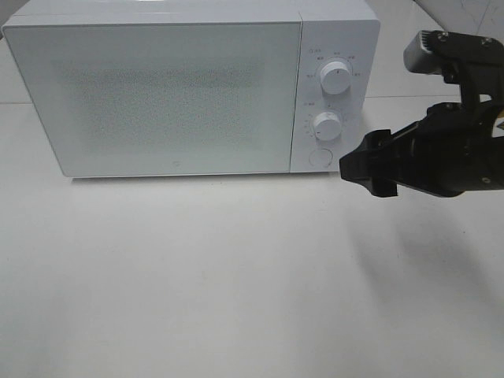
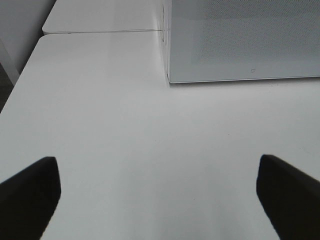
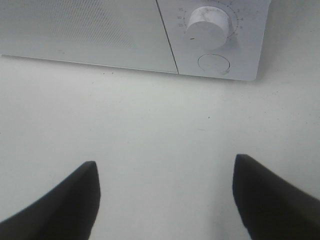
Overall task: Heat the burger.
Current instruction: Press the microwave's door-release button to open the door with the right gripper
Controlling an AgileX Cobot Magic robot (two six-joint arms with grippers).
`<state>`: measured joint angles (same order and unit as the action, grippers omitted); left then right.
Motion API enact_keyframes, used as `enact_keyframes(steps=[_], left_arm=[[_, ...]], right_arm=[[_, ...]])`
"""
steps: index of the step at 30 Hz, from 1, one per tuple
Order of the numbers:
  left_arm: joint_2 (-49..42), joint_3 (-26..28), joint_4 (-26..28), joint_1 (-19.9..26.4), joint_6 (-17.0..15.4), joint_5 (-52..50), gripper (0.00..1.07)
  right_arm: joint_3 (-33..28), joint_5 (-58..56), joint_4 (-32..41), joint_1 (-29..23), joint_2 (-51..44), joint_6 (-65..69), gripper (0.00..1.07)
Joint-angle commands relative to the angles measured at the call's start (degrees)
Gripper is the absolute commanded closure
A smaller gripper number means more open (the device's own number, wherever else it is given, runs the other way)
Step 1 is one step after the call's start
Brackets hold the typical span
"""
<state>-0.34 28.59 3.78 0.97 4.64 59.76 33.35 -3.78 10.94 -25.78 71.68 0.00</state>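
White table [image 1: 236,299] is carrying one large item, a white microwave [image 1: 173,12] sitting at its far side with the door [image 1: 157,98] shut and facing the arms. The burger is not showing in any view. Nothing is lying on the bare table, and the door's speckled window is giving no look inside, so I cannot tell whether the burger is sitting in there, though that seems the likeliest place. The right gripper [image 1: 368,167] is hanging low in front of the control panel [image 1: 350,39], fingers apart with only table between them, tips pointing at the panel. The left gripper [image 2: 157,162] is showing only in its own wrist view, fingers spread wide and empty, looking from well back at the microwave's opposite front corner. So the right arm is standing much the nearer to the controls. Upper dial [image 1: 337,77] is sitting highest, lower dial [image 1: 327,124] under it, and the round button [image 1: 319,157] lowest, just beside the right fingertips and about level with them. Judging by that, the coming move is belonging to the right arm, reaching straight ahead.
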Motion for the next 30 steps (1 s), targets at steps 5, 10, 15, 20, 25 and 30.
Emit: enact_keyframes(steps=[5,10,15,20,25,30], left_arm=[[-1.3,-0.1,0.3,-0.1,-0.1,-0.2,0.06],[-1.3,-0.1,0.3,-0.1,-0.1,-0.2,0.06],[-1.3,-0.1,0.3,-0.1,-0.1,-0.2,0.06],[-1.3,-0.1,0.3,-0.1,-0.1,-0.2,0.06],[-1.3,-0.1,0.3,-0.1,-0.1,-0.2,0.06],[-1.3,-0.1,0.3,-0.1,-0.1,-0.2,0.06]], right_arm=[[0.0,-17.6,-5.0,0.4,-10.4,-0.7,0.36],[0.0,-26.3,-6.3,0.3,-15.5,-1.1,0.36],[0.0,-33.8,-8.8,0.3,-21.9,-2.1,0.36],[0.0,-45.0,-10.0,0.3,-31.6,-2.1,0.36],[0.0,-50.6,-10.1,0.3,-40.6,-2.1,0.36],[-0.1,-52.1,-10.5,0.4,-48.7,-2.1,0.36]])
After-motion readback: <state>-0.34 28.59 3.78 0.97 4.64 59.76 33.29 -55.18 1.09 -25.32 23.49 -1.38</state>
